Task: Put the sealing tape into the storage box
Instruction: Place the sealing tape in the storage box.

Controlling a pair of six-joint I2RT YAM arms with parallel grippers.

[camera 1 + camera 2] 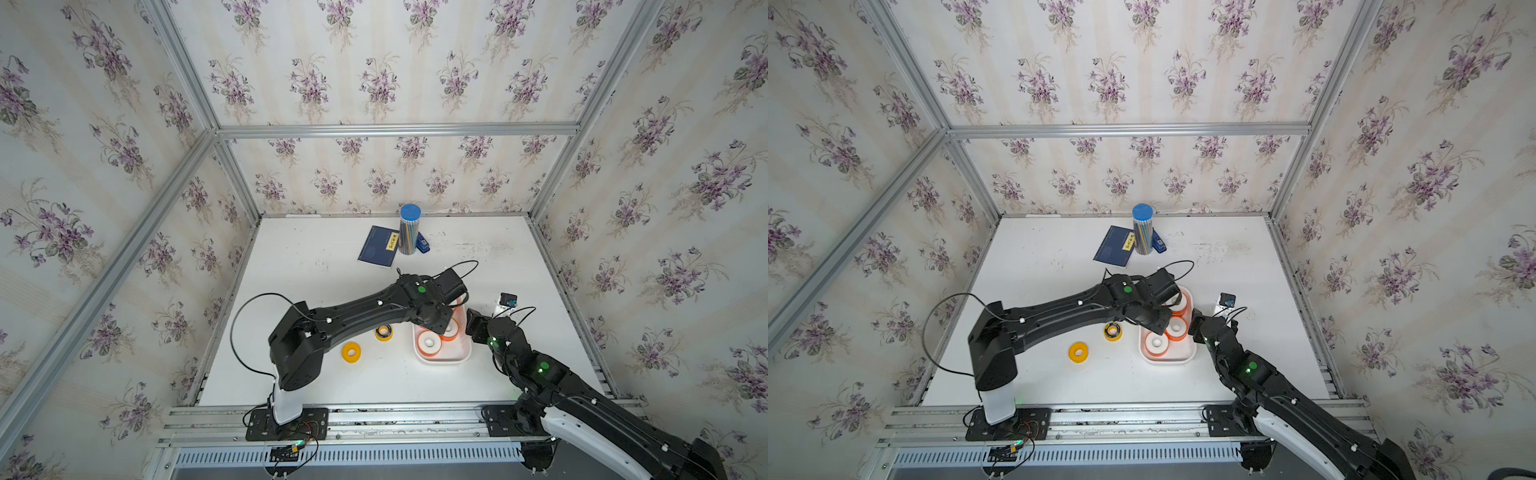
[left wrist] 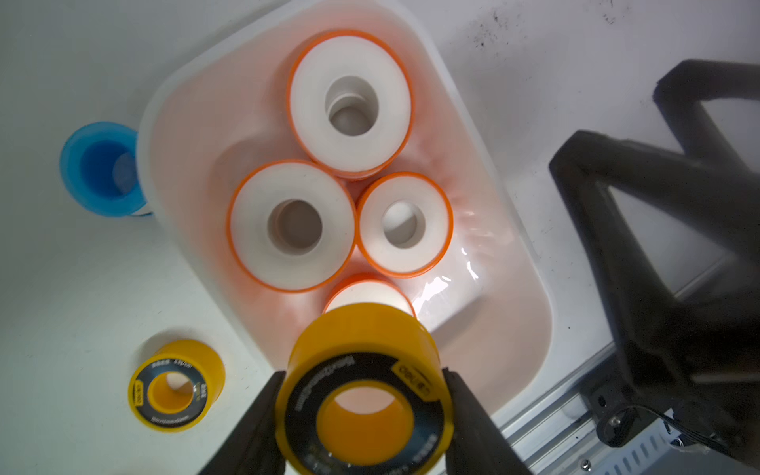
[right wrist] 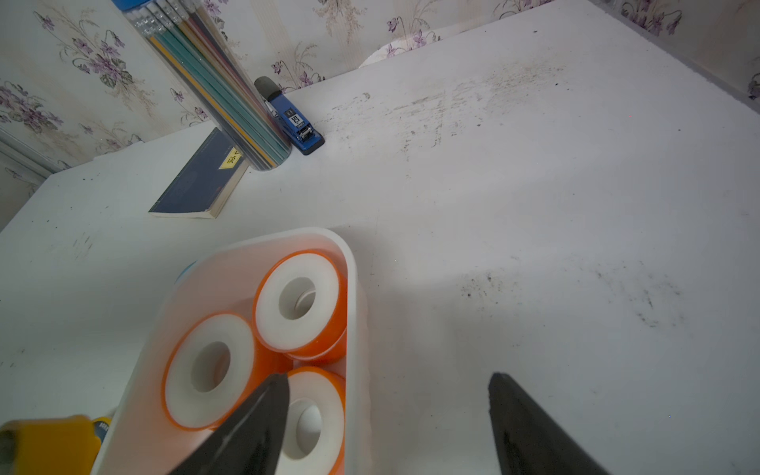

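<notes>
The held yellow roll point(image 2: 362, 337) hides most of 1 orange-rimmed roll point(image 2: 362, 293).

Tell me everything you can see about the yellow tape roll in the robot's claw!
The yellow roll of sealing tape is a thick plastic-looking ring with a black label of small lettering on its face and a round yellow hole through it. The left gripper is shut on it, pressing both sides of its curved wall. It hangs over the storage box, above an orange-rimmed white roll; whether they touch cannot be told.
</notes>
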